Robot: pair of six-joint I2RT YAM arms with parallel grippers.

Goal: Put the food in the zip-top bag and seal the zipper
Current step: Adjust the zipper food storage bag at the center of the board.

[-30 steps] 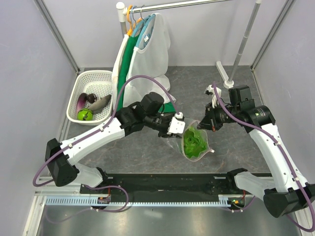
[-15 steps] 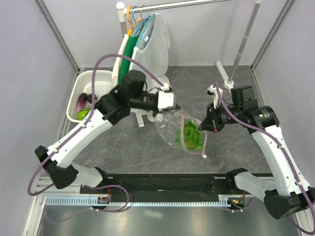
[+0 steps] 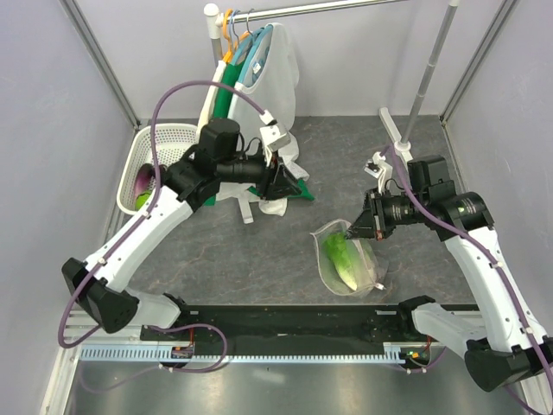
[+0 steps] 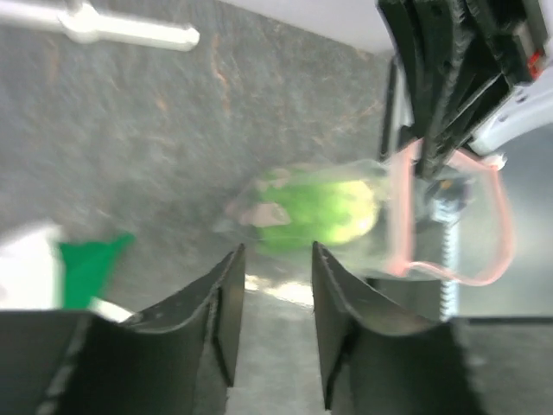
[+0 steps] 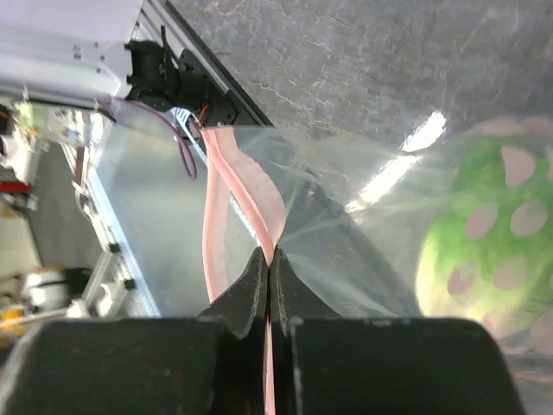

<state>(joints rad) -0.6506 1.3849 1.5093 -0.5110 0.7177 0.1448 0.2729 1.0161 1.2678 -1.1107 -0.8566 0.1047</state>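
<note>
White plastic basket (image 3: 160,143) is holding the purple eggplant (image 3: 141,180) and small green fruit (image 3: 143,201). The left gripper (image 4: 276,251) is hovering near the hanging garments (image 3: 259,78), jaws partly apart and empty. The right gripper (image 3: 356,230) is pinching the zipper (image 5: 246,194) of the zip-top bag (image 3: 354,281), which is held above the table (image 3: 216,259) with the lettuce head (image 3: 343,259) inside.

You have two arms in the overhead view, each with one end effector: left end effector (image 4: 276,252), right end effector (image 5: 268,264). There is one zip-top bag (image 3: 371,270) lower right of centre, with one zipper (image 5: 233,181) and one lettuce head (image 3: 341,258) inside. One white basket (image 3: 160,138) sits at upper left. Three pieces show in it: one eggplant (image 3: 141,180), one dark piece and one green fruit (image 3: 143,201). At top centre you can tell at least two garments apart: one white garment (image 3: 272,86) and one green garment (image 3: 226,95).
</note>
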